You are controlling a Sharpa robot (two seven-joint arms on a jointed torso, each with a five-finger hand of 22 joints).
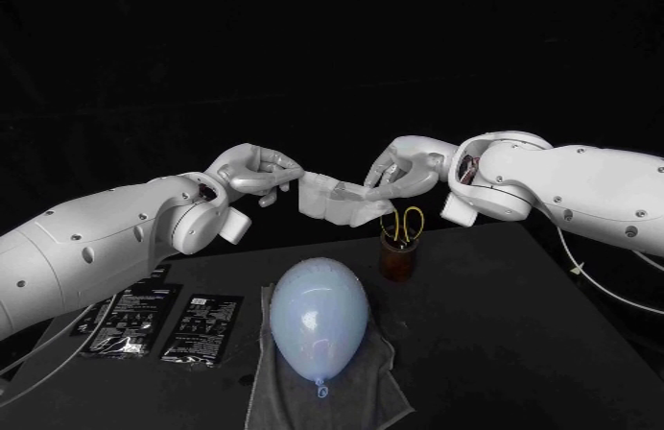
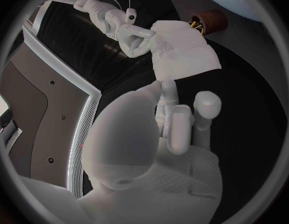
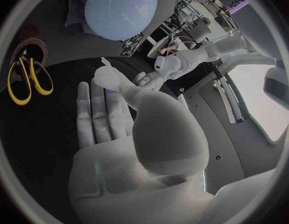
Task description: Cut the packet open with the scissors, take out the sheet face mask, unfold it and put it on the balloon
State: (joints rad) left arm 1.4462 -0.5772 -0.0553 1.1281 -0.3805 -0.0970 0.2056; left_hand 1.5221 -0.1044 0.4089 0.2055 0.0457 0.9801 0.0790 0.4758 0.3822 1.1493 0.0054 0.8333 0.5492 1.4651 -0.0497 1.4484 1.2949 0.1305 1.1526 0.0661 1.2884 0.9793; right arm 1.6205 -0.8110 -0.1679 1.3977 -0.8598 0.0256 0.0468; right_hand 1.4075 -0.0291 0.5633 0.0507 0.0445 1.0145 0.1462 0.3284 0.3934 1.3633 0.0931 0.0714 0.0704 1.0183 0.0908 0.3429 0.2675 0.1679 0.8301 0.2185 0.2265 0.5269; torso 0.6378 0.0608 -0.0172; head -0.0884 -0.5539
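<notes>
The white sheet mask (image 1: 341, 201) hangs folded in the air above the table's far side, stretched between my two hands. My left hand (image 1: 257, 173) pinches its left edge and my right hand (image 1: 398, 167) pinches its right edge. In the left wrist view the mask (image 2: 181, 50) runs from my left hand's fingers (image 2: 179, 127) up to the right hand (image 2: 129, 32). The pale blue balloon (image 1: 319, 317) lies on a grey cloth (image 1: 371, 392) at the table's front. Yellow-handled scissors (image 1: 403, 225) stand in a brown cup (image 1: 398, 257); the right wrist view shows the scissors (image 3: 29, 77) and the balloon (image 3: 122, 10).
Three black packets (image 1: 131, 320) (image 1: 203, 329) lie flat at the table's left front. The brown cup stands just below my right hand, behind the balloon. A cable (image 1: 588, 272) hangs from my right arm.
</notes>
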